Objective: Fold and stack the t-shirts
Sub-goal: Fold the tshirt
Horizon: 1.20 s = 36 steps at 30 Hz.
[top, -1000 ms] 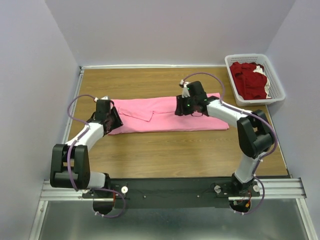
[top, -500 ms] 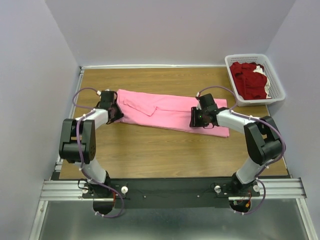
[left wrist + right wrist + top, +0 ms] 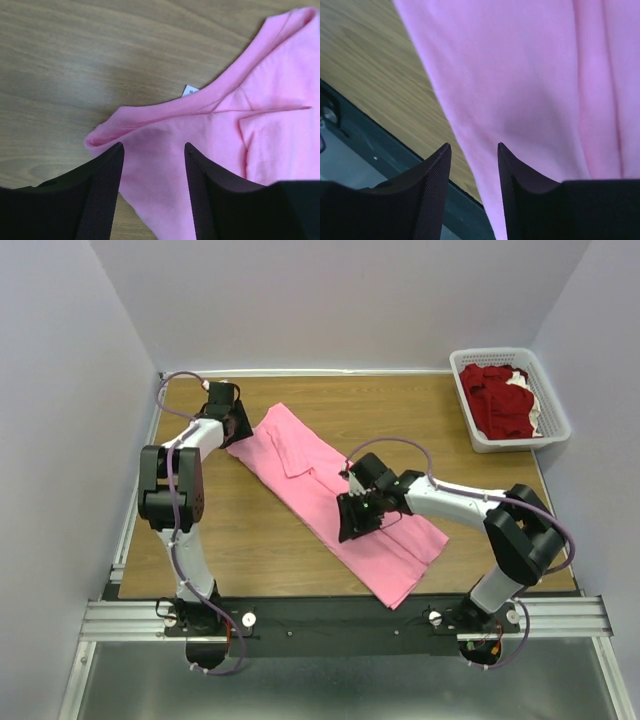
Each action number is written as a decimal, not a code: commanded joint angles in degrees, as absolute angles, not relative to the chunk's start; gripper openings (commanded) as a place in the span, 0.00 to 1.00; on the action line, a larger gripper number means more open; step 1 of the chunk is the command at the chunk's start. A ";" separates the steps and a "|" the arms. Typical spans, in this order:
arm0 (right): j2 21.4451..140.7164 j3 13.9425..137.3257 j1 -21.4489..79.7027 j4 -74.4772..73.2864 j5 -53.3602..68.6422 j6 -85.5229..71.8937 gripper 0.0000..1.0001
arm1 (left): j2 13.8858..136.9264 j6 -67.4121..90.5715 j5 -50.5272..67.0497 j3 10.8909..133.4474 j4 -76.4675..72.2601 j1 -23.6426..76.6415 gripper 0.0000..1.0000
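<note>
The bright pink t-shirt (image 3: 300, 480), folded into a long strip, lies diagonally on the table from the far left to the near middle. Its near end hangs over the front edge. My left gripper (image 3: 232, 425) is at its far end, jaws apart over the pink cloth (image 3: 165, 165) by the collar. My right gripper (image 3: 355, 515) rests on the strip's middle, jaws apart over cloth (image 3: 530, 75) near the table's front edge. Neither shows cloth pinched. Dark red t-shirts (image 3: 497, 400) lie heaped in the basket.
The white lattice basket (image 3: 505, 353) stands at the far right corner. The wooden table (image 3: 250, 540) shows bare wood left and right of the strip. The black front rail (image 3: 375, 150) lies just below the right gripper. A white label (image 3: 189, 90) sticks out at the collar.
The pink strip has swung from lying across the table to a diagonal. My left gripper moved to the far left corner; my right gripper moved toward the front edge, both staying on the shirt.
</note>
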<state>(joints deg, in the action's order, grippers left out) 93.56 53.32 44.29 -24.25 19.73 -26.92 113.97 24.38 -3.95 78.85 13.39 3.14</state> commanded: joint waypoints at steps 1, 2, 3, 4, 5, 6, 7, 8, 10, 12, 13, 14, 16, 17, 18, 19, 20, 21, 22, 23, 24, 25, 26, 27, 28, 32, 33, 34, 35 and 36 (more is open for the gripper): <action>95.88 64.14 43.42 -26.98 21.70 -21.55 0.50 | 104.79 23.12 -5.54 78.15 14.32 3.16 0.63; 99.11 69.55 43.50 -26.98 23.88 -19.97 0.50 | 100.33 23.20 -5.62 77.53 14.85 3.16 0.66; 101.23 72.22 43.42 -26.98 25.47 -18.39 0.50 | 97.67 23.20 -5.80 76.65 14.77 3.08 0.69; 103.16 75.55 43.42 -27.07 27.14 -15.50 0.50 | 94.86 23.38 -5.89 75.42 14.59 3.16 0.73; 105.62 78.28 43.42 -27.07 28.38 -14.51 0.50 | 92.05 23.55 -6.24 72.54 14.15 3.16 0.73; 107.82 81.01 43.33 -26.98 31.09 -13.63 0.50 | 89.15 23.90 -6.68 70.94 13.89 3.08 0.74; 112.45 87.04 42.90 -26.90 32.85 -11.80 0.50 | 83.47 24.08 -7.20 69.27 13.19 3.16 0.75; 114.85 89.80 42.63 -26.81 34.70 -10.99 0.50 | 80.62 24.08 -7.64 66.04 13.01 3.16 0.76; 122.64 99.60 41.93 -26.89 40.06 -10.11 0.50 | 72.91 23.73 -8.34 61.20 12.92 3.16 0.77; 128.20 106.58 41.57 -26.81 44.37 -10.19 0.50 | 68.23 23.47 -8.79 58.20 13.36 3.25 0.77; 130.58 109.48 41.57 -26.81 45.25 -10.20 0.50 | 63.77 23.29 -8.35 56.70 13.79 3.25 0.77; 135.65 115.86 41.57 -26.81 46.13 -10.28 0.50 | 61.89 22.86 -8.18 53.73 13.97 3.25 0.77; 140.25 121.87 41.40 -26.72 48.16 -10.63 0.50 | 56.90 22.85 -7.47 51.25 14.93 3.25 0.77; 144.97 126.69 41.48 -26.63 48.77 -11.33 0.50 | 55.56 22.85 -6.95 48.89 15.12 3.25 0.77; 146.93 129.26 41.31 -26.46 50.08 -11.77 0.51 | 53.46 23.03 -6.60 47.91 15.47 3.25 0.77; 149.13 131.29 41.13 -25.58 50.71 -12.30 0.51 | 52.57 23.29 -5.98 46.94 15.73 3.25 0.77; 152.37 134.09 41.05 -24.79 51.06 -13.61 0.51 | 51.95 23.38 -5.54 45.28 15.65 3.34 0.77; 153.97 134.82 40.96 -22.44 50.98 -14.49 0.51 | 50.99 23.73 -5.02 44.65 15.64 3.34 0.77; 155.03 135.00 40.26 -20.59 50.98 -15.46 0.51 | 50.80 23.90 -4.66 44.13 15.56 3.25 0.77; 156.95 134.30 39.99 -18.65 50.72 -17.99 0.51 | 50.63 23.91 -4.31 43.60 15.64 3.34 0.77; 157.76 133.95 38.95 -14.80 50.80 -19.32 0.51 | 50.54 23.73 -3.52 43.59 15.64 3.34 0.77; 158.46 133.34 38.24 -12.85 50.71 -20.73 0.51 | 50.71 23.56 -3.43 43.51 15.64 3.34 0.77; 159.34 132.81 37.54 -11.18 50.45 -23.79 0.51 | 50.80 23.55 -3.34 43.59 15.64 3.34 0.77; 160.04 132.63 36.66 -10.03 49.41 -25.04 0.51 | 50.97 23.38 -3.34 43.59 15.64 3.34 0.77; 161.79 132.98 34.91 -9.24 48.35 -27.22 0.51 | 51.24 23.20 -3.34 43.68 15.56 3.34 0.77; 163.56 131.93 29.72 -8.62 43.95 -32.24 0.52 | 52.03 23.20 -2.64 43.42 15.29 3.34 0.77; 163.30 131.40 28.75 -8.35 42.47 -32.95 0.52 | 52.29 23.20 -2.38 43.24 15.03 3.34 0.77; 162.52 130.18 27.00 -7.57 41.58 -34.18 0.52 | 52.64 23.29 -1.94 43.16 14.94 3.34 0.77; 162.07 129.82 26.20 -7.04 40.70 -34.71 0.52 | 52.91 23.29 -1.59 42.98 14.85 3.34 0.77; 161.81 129.73 25.41 -6.42 39.74 -35.24 0.54 | 53.08 23.29 -1.23 42.89 14.59 3.43 0.77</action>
<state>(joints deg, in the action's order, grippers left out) 158.28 132.53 30.76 -6.31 49.93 -31.53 52.42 23.59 -3.57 43.27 15.75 3.14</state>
